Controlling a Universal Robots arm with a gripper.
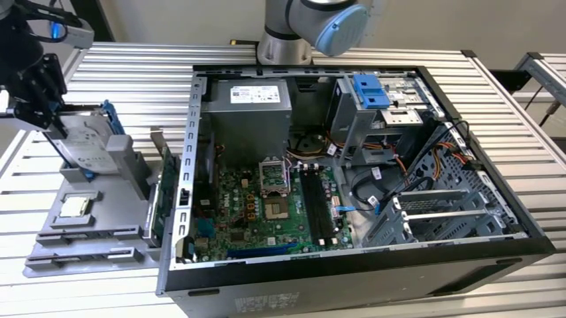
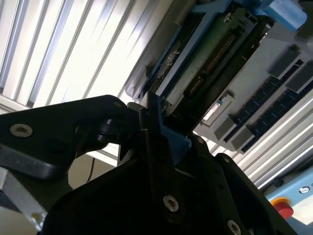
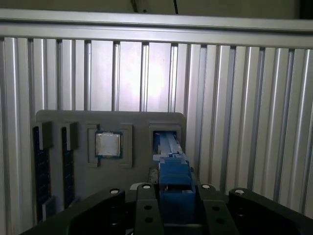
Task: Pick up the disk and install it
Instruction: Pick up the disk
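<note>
Fingers (image 3: 146,210) clenched on blue bracket of disk (image 1: 91,141). Disk stands on edge in grey holder (image 1: 97,222), at exterior view's left of open computer case (image 1: 354,281). Judgement: lift straight along slot, no twist, else bracket likely snags.

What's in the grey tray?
The disk stands on edge in the tray, the gripper shut on its blue bracket. A CPU chip lies flat in a recess beside it. The disk's lower edge is hidden inside its slot.
</note>
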